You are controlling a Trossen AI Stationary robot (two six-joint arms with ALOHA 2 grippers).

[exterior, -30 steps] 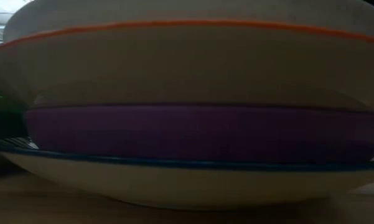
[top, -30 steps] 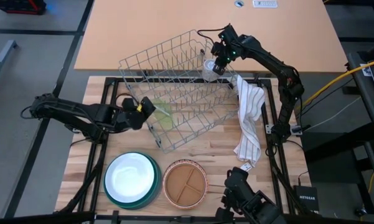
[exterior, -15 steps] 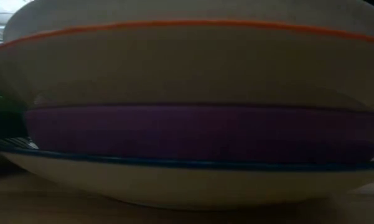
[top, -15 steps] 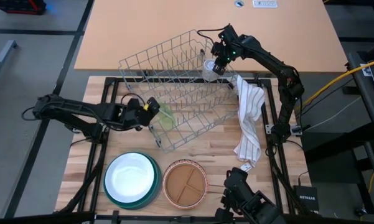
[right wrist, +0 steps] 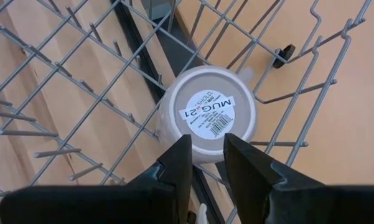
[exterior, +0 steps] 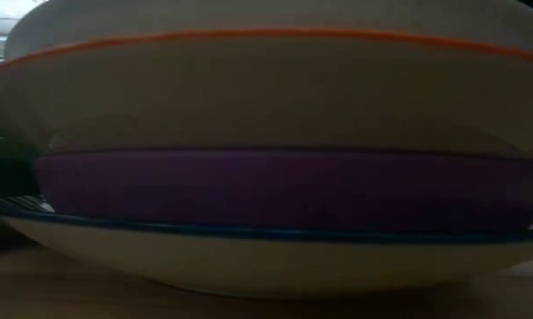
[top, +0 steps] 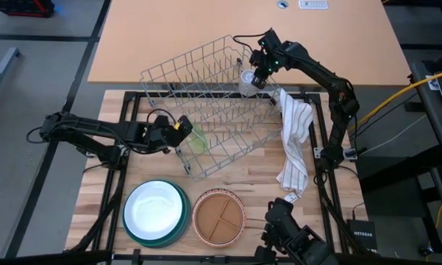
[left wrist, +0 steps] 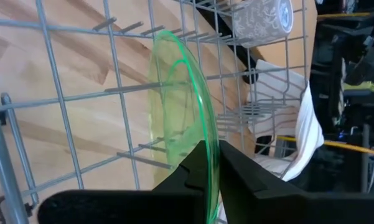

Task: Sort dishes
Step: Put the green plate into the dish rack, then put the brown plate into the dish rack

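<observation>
A grey wire rack (top: 206, 103) sits tilted across the far half of the wooden surface (top: 261, 165), its far end reaching past the far edge over a tan tabletop (top: 206, 37) beyond. A white mug (right wrist: 206, 114), base label showing, lies among the rack's wires at its far right corner. A white striped cloth (top: 294, 140) drapes from the rack's right end down along the surface's right side.

robot lab or workshop — wooden workbench (top: 257, 173) on a black metal frame (top: 129, 96), grey floor (top: 29, 81), loose cables (top: 397, 96)
</observation>
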